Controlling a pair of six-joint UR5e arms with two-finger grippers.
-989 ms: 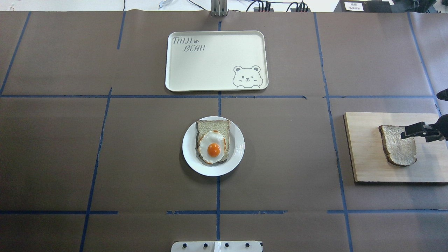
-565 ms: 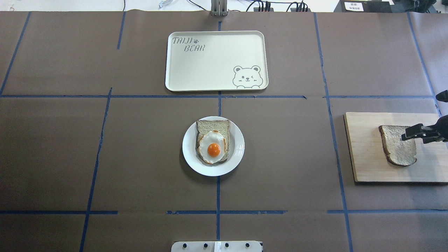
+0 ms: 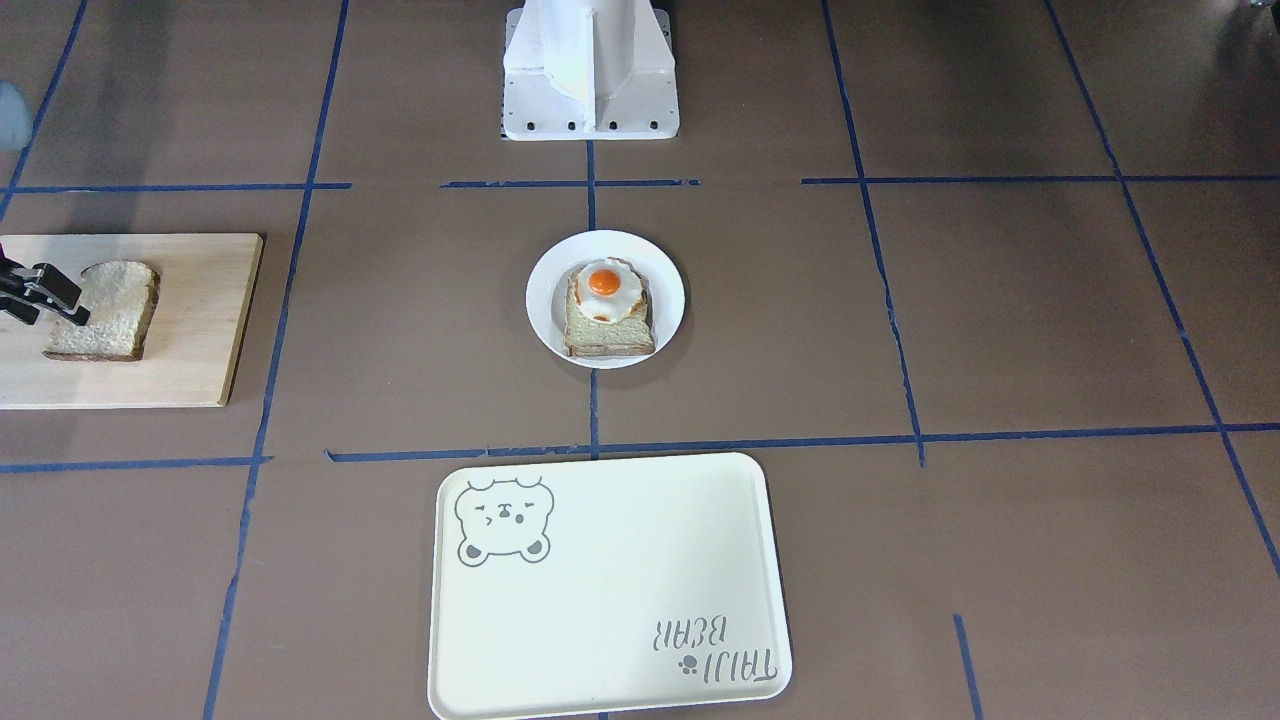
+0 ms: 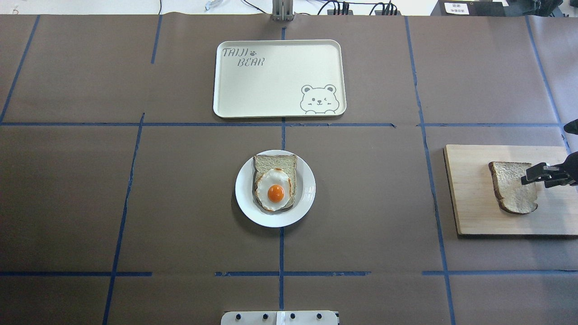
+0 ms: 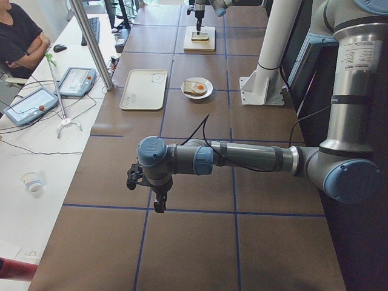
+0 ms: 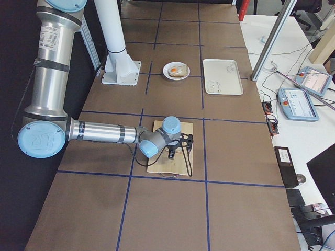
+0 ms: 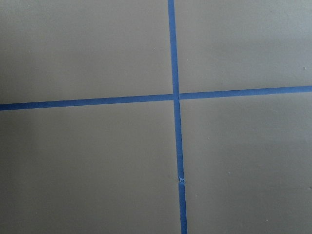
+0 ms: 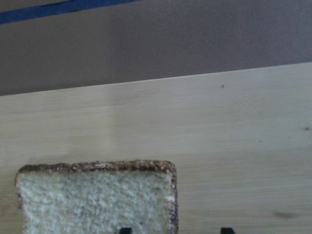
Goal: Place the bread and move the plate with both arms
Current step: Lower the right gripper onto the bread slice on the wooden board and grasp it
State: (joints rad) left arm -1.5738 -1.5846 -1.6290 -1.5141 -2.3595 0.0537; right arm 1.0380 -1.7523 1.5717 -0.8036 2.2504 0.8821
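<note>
The plain bread point(image 4: 512, 187) lies flat on a wooden board point(image 4: 469, 198) at the table's right end. My right gripper point(image 4: 532, 176) is open and hovers low over the bread's right edge. In the right wrist view its two fingertips point(image 8: 126, 229) straddle the corner of the bread point(image 8: 92, 200), touching nothing. The white plate point(image 4: 307, 198) sits at the table's middle and bears a slice with a fried egg. My left gripper point(image 5: 148, 191) hangs over bare table far from the plate; I cannot tell whether it is open or shut.
A cream bear tray point(image 4: 271, 90) lies beyond the plate, at the far side. The white pedestal base point(image 3: 590, 70) stands at the near edge in front of the plate. Blue tape lines cross the brown table cover. An operator sits at the side desk.
My right gripper's tips have sunk slightly lower over the bread's right edge. The bread, the plate and the tray have not moved.
</note>
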